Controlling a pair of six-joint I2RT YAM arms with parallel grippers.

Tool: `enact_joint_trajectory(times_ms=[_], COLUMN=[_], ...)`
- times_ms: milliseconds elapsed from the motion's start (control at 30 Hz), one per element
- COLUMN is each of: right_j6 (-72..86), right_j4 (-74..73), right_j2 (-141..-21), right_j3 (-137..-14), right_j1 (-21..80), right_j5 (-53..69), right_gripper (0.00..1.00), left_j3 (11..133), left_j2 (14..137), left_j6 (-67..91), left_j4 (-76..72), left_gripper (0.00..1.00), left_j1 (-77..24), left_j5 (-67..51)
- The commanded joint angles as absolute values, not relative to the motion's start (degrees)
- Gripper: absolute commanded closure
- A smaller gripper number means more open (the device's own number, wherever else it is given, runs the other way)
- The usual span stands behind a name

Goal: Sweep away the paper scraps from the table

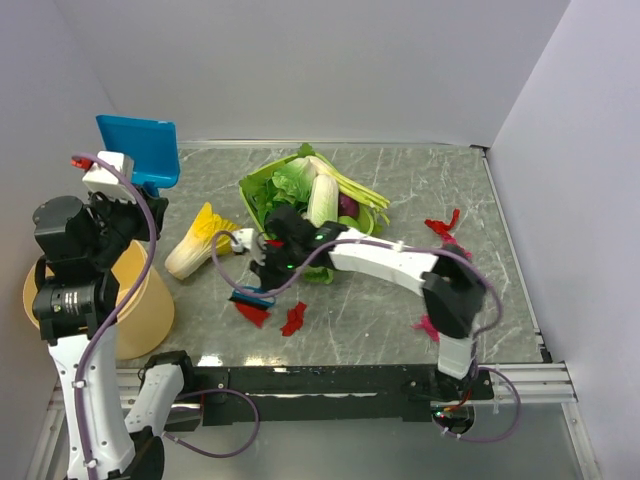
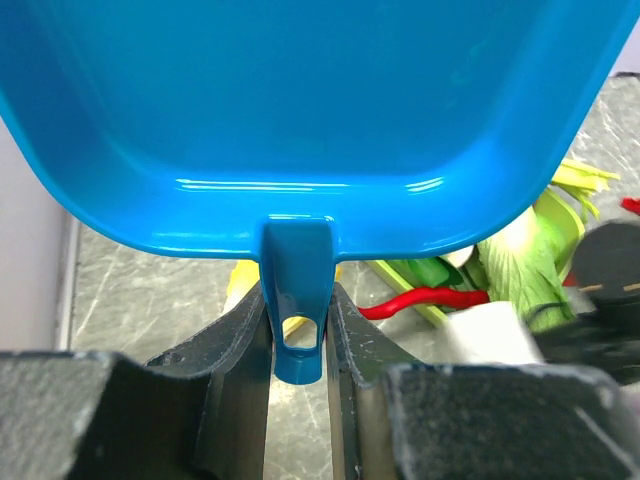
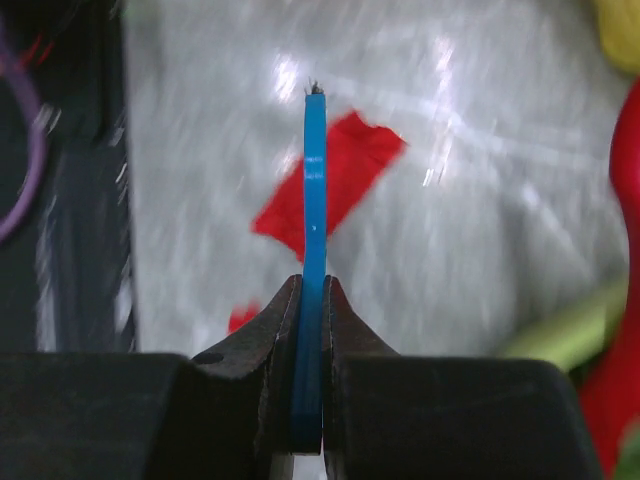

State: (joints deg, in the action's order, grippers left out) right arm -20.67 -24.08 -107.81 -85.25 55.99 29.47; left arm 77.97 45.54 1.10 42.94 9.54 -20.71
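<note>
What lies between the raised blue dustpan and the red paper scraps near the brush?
A yellow-white leafy vegetable lies between the dustpan and the scraps; the top view shows it.

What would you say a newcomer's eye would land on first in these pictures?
The bright blue dustpan, raised at the far left in the left gripper. Next, the right gripper pinching a small blue brush by red paper scraps mid-table, in front of a green basket of leafy vegetables.
</note>
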Motion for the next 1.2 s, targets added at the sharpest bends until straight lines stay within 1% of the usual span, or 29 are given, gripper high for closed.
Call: enact_joint_trajectory(times_ms=[0,67,167,300,333,400,500,633,700,733,900,1000,1067,1133,1167], right_j6=[-29.61,-29.97,-28.66,-20.34,-18.3,-12.69,-7.93,-8.78,-12.21,-13.52,-21.0,-23.11,-25.47,-28.02,-31.17], right_j4=[-35.41,-36.21,-34.72,-27.98,-26.56,-22.27,-16.9,-20.37,-22.05,-23.8,-32.15,-37.34,-42.68,-46.56,-48.15], right_j2=[-94.59,-90.89,-90.44,-96.66,-100.16,-103.17,-106.6,-106.62,-103.65,-102.23,-93.27,-85.37,-82.11,-76.05,-73.68], right_j3=[-80.69,-80.07,-81.29,-85.07,-86.12,-89.03,-89.21,-87.81,-85.09,-81.51,-71.73,-65.84,-62.5,-59.26,-58.19], right_j1=[52.74,52.03,52.12,52.64,52.73,53.08,53.53,53.7,53.35,53.18,51.42,47.56,43.26,39.83,36.6], right_j5=[33.3,35.07,36.47,37.88,37.79,36.57,32.09,31.82,31.82,31.82,29.98,28.13,27.08,25.67,24.88], right_gripper=[1.0,1.0,1.0,1.0,1.0,1.0,1.0,1.0,1.0,1.0,1.0,1.0,1.0,1.0,1.0], left_j3=[76.12,75.06,74.44,74.44,75.14,76.11,77.34,76.99,76.38,76.2,75.15,74.45,74.27,74.53,74.62], left_j2=[43.86,43.68,43.86,44.56,45.0,46.05,46.84,47.2,47.37,47.55,49.04,50.35,51.5,52.29,53.08], left_j6=[1.41,1.58,1.93,2.02,2.11,1.93,1.23,0.62,-1.39,-1.67,-4.56,-6.06,-6.5,-6.94,-7.12], left_j4=[38.68,37.97,37.27,36.74,36.91,37.61,37.53,37.18,37.26,37.27,37.0,37.0,36.74,36.39,36.3], left_gripper=[0.99,0.99,0.99,0.99,0.99,0.99,0.99,0.99,0.99,0.99,0.99,0.99,0.99,0.99,0.99], left_j1=[9.49,9.67,9.49,9.49,9.58,9.58,9.49,9.49,9.49,9.58,9.49,9.32,9.06,7.92,7.21], left_j5=[-24.69,-25.57,-25.93,-25.31,-25.23,-25.22,-24.87,-25.49,-26.62,-27.07,-31.19,-33.83,-35.67,-36.56,-36.65])
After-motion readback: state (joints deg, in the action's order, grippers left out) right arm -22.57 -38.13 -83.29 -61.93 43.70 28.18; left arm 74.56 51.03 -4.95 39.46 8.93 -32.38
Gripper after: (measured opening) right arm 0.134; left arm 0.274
